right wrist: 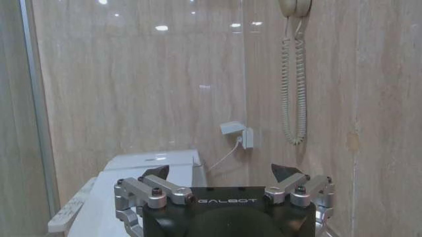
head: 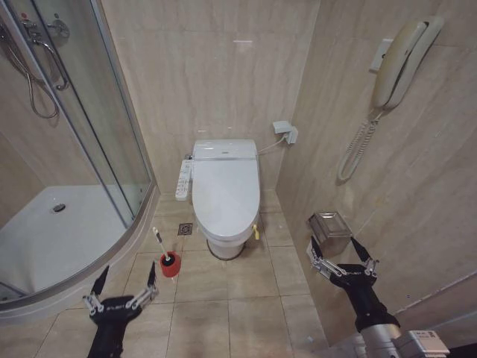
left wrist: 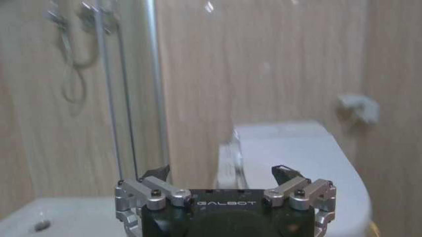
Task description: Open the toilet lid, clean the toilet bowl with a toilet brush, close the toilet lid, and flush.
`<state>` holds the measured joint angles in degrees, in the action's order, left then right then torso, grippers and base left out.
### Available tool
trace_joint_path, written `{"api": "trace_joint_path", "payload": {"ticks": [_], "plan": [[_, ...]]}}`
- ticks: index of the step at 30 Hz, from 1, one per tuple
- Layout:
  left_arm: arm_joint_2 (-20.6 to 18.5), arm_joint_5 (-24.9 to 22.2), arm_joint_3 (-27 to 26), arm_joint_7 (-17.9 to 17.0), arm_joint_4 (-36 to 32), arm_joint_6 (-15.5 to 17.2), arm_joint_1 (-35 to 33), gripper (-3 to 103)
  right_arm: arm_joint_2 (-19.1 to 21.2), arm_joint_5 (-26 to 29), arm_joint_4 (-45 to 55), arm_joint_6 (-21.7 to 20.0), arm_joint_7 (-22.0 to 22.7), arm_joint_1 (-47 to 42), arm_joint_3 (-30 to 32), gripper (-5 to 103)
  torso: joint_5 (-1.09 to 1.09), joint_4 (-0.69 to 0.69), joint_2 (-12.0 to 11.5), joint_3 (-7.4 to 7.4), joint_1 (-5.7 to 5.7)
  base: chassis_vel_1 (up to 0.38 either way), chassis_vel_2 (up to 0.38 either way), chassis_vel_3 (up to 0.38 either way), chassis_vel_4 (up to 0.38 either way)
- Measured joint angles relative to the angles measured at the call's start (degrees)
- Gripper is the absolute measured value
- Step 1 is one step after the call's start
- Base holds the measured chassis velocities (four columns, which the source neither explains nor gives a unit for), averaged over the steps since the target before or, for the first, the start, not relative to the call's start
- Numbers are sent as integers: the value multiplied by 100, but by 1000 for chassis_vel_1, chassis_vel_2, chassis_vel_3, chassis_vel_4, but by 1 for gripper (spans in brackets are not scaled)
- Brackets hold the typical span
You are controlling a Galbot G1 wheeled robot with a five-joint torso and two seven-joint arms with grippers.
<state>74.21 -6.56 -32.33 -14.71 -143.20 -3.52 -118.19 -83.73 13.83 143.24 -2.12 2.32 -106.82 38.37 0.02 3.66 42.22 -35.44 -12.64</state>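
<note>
Both grippers hang low with fingers spread and nothing held: the left gripper [head: 123,279] just short of the toilet brush [head: 164,249], the right gripper [head: 342,251] before a steel toilet paper holder on the wall. That brush stands in its red holder [head: 170,265] left of the toilet, whose toilet lid [head: 225,189] is down.

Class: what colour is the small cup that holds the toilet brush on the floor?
Red. The cup holding the toilet brush shows best in the head view.
</note>
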Motion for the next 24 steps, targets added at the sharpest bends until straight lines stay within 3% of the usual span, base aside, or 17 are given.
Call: {"api": "trace_joint_path", "payload": {"ticks": [2, 6, 11, 16, 24], "plan": [[-77, -104, -178, 206, -41, 338, -225, 100, 0, 0, 0, 0, 0, 0, 0, 100, -3, 1, 0, 0, 0, 0, 0, 0, 0], [-68, -125, -233, 298, -42, 587, -333, 100, 0, 0, 0, 0, 0, 0, 0, 100, -2, 1, 0, 0, 0, 0, 0, 0, 0], [-33, -69, -243, 303, -40, 601, -426, 100, 0, 0, 0, 0, 0, 0, 0, 100, -2, 1, 0, 0, 0, 0, 0, 0, 0], [-18, 270, -545, 339, -33, 190, -436, 100, 0, 0, 0, 0, 0, 0, 0, 100, -2, 2, 0, 0, 0, 0, 0, 0, 0], [125, 605, -569, 399, -19, -152, -508, 100, 0, 0, 0, 0, 0, 0, 0, 100, -2, 1, 0, 0, -1, 0, 0, 0, 0]]}}
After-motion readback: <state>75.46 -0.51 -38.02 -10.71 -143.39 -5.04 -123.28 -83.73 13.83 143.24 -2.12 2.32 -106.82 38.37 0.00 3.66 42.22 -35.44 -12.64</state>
